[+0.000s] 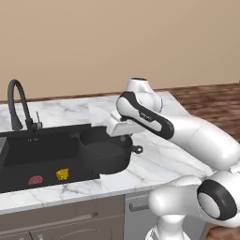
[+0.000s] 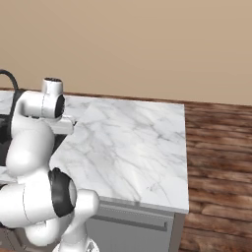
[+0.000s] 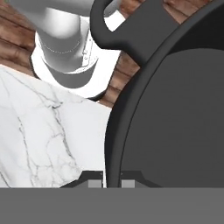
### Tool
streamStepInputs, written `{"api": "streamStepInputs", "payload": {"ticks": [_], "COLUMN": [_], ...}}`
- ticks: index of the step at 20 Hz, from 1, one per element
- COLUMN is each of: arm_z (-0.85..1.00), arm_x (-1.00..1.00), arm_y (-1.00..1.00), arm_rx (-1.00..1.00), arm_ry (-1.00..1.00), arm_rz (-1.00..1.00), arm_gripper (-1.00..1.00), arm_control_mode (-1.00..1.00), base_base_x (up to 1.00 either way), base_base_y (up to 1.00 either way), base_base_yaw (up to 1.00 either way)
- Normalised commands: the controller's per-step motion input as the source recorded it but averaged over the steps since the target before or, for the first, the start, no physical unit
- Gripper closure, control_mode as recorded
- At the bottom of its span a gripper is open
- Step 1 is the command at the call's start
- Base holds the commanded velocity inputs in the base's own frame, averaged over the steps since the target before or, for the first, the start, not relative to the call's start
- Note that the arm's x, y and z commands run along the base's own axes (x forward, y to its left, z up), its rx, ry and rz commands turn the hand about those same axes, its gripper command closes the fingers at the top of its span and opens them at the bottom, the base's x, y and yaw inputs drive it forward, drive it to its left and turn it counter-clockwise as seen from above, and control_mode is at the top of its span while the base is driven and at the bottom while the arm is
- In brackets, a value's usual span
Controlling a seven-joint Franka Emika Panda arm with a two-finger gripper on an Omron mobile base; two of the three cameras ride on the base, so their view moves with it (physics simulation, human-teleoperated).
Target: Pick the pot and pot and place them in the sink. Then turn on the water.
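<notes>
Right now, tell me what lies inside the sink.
In the sink: a red item and a yellow item on its floor. The dark pot, gripped at its rim, hangs over the right end, hiding that part.

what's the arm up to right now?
The gripper is shut on the rim of the dark pot, holding it at the right edge of the sink, partly over the marble counter. The faucet shows no water. A red item and a yellow item lie in the basin.

Kitchen: white marble counter centre frame, black sink with gooseneck faucet at left, cabinet fronts below, wood floor right.
</notes>
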Motion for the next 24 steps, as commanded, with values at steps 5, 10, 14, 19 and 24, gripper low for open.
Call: {"api": "streamStepInputs", "payload": {"ticks": [5, 10, 14, 19, 24], "arm_z": [0.09, 0.12, 0.03, 0.0, 0.0], "arm_x": [0.25, 0.28, 0.31, 0.35, 0.37], "arm_y": [0.39, 0.37, 0.42, 0.43, 0.38], "arm_rx": [0.01, 0.01, 0.0, 0.0, 0.0], "arm_ry": [0.04, 0.04, 0.06, 0.03, 0.0], "arm_rz": [0.08, 0.07, 0.07, 0.05, 0.01], "arm_gripper": [1.0, 1.0, 1.0, 1.0, 1.0], "arm_control_mode": [-1.0, -1.0, -1.0, -1.0, -1.0], "base_base_x": [0.0, 0.0, 0.0, 0.0, 0.0], "base_base_y": [0.0, 0.0, 0.0, 0.0, 0.0], "base_base_yaw": [0.0, 0.0, 0.0, 0.0, 0.0]}}
